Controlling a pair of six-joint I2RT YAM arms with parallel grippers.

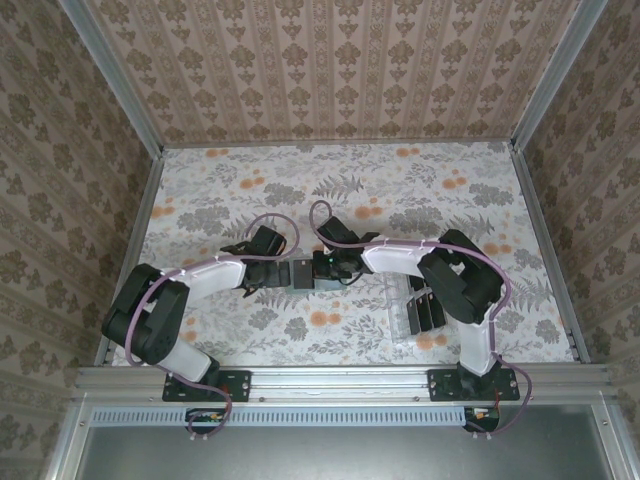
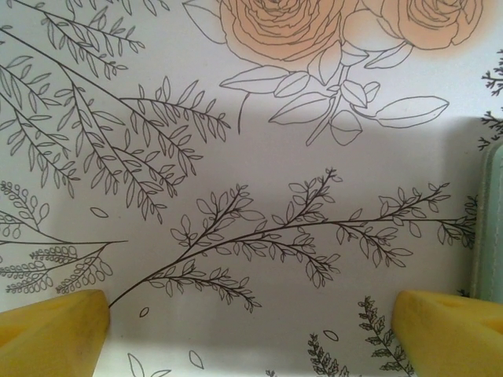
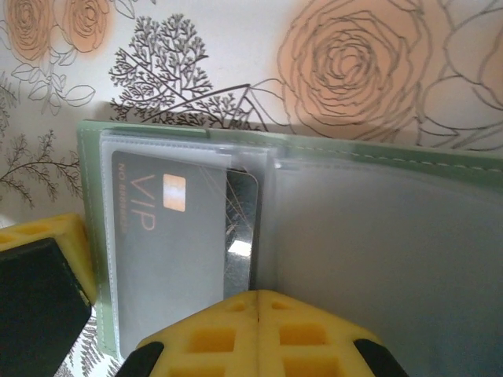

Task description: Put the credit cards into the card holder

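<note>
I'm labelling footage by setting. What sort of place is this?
Probably a robot test cell, not a home: wallpaper-patterned panels in an aluminium frame enclose a floral-covered table, with the left arm and right arm bolted to a rail.

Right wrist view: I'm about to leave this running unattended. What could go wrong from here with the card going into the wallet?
1. The credit card sits mostly in the card holder's clear sleeve, with a strip exposed. The right gripper, shut at its corner, may drag it out when it pulls away.
2. The left gripper is open over the tablecloth beside the holder, not gripping it, so a push could slide the holder.
</note>
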